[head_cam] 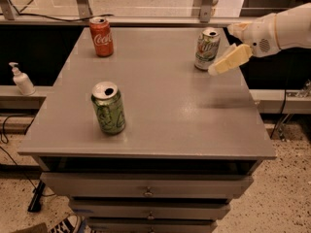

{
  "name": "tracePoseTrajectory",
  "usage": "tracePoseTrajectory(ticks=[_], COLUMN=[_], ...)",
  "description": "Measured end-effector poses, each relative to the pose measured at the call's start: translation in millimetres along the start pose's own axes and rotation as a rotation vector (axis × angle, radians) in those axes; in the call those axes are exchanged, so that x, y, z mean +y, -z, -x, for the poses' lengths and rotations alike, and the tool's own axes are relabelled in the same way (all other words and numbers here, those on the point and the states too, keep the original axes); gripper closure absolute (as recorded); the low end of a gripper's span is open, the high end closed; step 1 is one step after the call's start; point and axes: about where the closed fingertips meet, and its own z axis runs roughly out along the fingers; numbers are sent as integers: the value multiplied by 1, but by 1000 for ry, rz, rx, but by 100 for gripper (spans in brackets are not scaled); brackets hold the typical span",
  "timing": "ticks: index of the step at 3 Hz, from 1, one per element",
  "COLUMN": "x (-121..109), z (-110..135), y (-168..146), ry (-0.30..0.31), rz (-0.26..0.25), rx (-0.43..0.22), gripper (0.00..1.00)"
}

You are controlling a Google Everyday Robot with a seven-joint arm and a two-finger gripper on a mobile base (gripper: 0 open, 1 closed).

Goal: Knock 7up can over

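Silver-white 7up can (207, 48) stood upright near the far right corner of the grey table (160, 106), and my gripper (228, 60) hung just beside it on the right. Couldn't tell if it was open or closed, honestly.

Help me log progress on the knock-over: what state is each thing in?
7up can: upright, far right of the table, not knocked over.
gripper: beside the 7up can's right side, over the table's edge; contact unclear.
Coca-Cola can: upright, far left.
green can: upright, top opened, near left.
pump bottle: upright, left of the table.
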Motion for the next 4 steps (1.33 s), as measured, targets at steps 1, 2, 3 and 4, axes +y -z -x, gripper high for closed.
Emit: tracePoseTrajectory(ticks=[1, 2, 3, 4], x=[-7, -14, -2, 24], z=[0, -5, 7, 33], y=[-33, -56, -72, -71], ry=[14, 18, 23, 33], rz=[31, 52, 115, 210], rx=[-49, -65, -98, -155], gripper=[0, 0, 0, 0])
